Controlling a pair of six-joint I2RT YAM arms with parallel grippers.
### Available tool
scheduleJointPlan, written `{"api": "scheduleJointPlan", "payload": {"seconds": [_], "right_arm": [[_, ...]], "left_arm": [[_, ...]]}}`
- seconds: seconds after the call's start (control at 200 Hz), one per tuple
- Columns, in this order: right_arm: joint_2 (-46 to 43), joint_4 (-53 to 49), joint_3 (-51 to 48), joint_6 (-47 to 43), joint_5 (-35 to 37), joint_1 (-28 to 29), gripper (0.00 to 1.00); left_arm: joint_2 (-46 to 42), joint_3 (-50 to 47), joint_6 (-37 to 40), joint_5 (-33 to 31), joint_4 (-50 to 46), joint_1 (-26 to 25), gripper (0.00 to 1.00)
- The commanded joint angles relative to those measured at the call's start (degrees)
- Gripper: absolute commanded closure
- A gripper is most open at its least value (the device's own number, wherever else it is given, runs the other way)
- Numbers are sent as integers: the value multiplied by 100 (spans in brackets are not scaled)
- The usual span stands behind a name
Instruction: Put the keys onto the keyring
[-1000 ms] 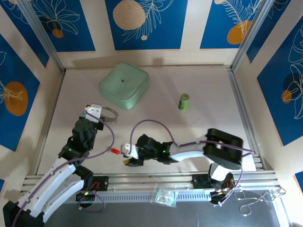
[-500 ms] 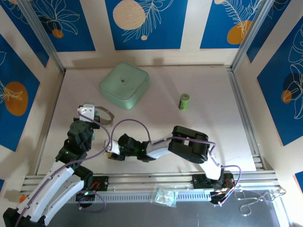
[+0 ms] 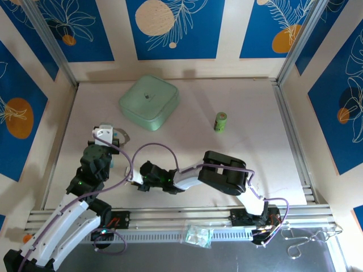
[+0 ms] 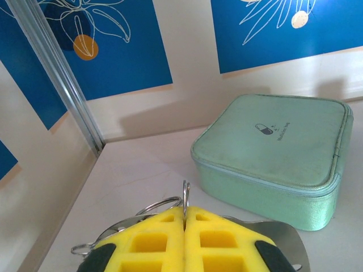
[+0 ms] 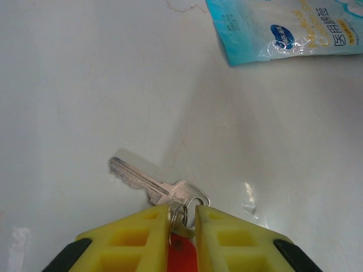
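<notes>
1. The left claw [image 4: 185,214] is fully closed. Its two yellow fingers [image 4: 148,241] meet with no gap and pinch the keyring [image 4: 185,192], a thin loop of grey metal wire that stands on edge between the tips.
2. More turns of that wire curve out to the left of the fingers, high over the bench [image 4: 142,161]. A flat grey metal piece shows behind the right-hand finger, and I cannot tell what it is.
3. From above, the left claw [image 3: 115,136] holds the keyring [image 3: 123,136] over the left part of the bench [image 3: 244,153]. It is near the front corner of the pale green case [image 3: 149,102] but apart from it.
4. The case [image 4: 272,147] is square with rounded corners and a small pill mark on its top, and it sits flat toward the back wall.
5. The right claw [image 5: 182,226] is narrow. Its yellow fingers [image 5: 136,238] close on either side of the red tag of the silver key [image 5: 148,184], with a small metal ring caught between the tips.
6. The key's silver blade lies flat on the bench [image 5: 85,85] and points away from the claw, up and to the left in the wrist view.
7. From above, the right arm reaches across to the left. Its claw [image 3: 135,182] is low at the bench near the front edge, just beside the left arm and apart from the keyring.
8. A green cylinder [image 3: 220,122] lies on the right half, well apart from both claws.
9. A blue-and-white packet [image 5: 295,25] lies flat beyond the key.
</notes>
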Motion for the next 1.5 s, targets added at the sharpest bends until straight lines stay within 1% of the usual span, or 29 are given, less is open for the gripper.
{"api": "scheduleJointPlan", "payload": {"seconds": [0.0, 0.1, 0.215, 0.31, 0.5, 0.65, 0.78, 0.915, 0.975, 1.06, 1.155, 1.295, 1.38, 1.44, 1.495], "right_arm": [[127, -30, 177, -1, 110, 35, 79], [172, -79, 222, 6, 126, 35, 81], [173, -83, 223, -9, 64, 40, 93], [52, -27, 136, -8, 50, 49, 100], [-798, -27, -424, 64, -237, 48, 100], [-1785, -406, -1190, 320, -622, 48, 100], [-2657, -1113, -1803, 698, -951, 37, 100], [-3546, -2027, -2279, 1216, -1333, -85, 100], [-3922, -2512, -2397, 1518, -1471, -181, 100], [-4420, -3302, -2465, 1971, -1636, -330, 100], [-4894, -3987, -2576, 2358, -1863, -482, 100], [-5252, -4783, -2628, 3055, -1957, -844, 100], [-5255, -5162, -2602, 3532, -2027, -1226, 100], [-5226, -5311, -2600, 3838, -1985, -1505, 100], [-5194, -5288, -2647, 4042, -2189, -1803, 100]], "left_arm": [[-103, 44, -82, 54, 257, 56, 100], [-103, 39, -73, 73, 257, 56, 100], [-95, 47, -31, 75, 266, 56, 100], [-94, 53, 13, 104, 275, 49, 100], [-42, 88, 74, 403, 277, 55, 100], [84, 154, 103, 988, 197, 56, 100], [232, 211, 130, 1583, 83, 51, 100], [380, 270, 277, 2407, -21, 47, 100], [464, 315, 377, 2909, -119, 38, 100], [617, 456, 566, 3824, -393, 29, 100], [764, 578, 743, 4476, -699, 21, 100], [912, 741, 930, 5160, -1033, -12, 100], [1098, 928, 1252, 5804, -1437, -32, 100], [1229, 1031, 1357, 5995, -1622, -58, 100], [1338, 1079, 1447, 6185, -1733, -74, 100]]}}
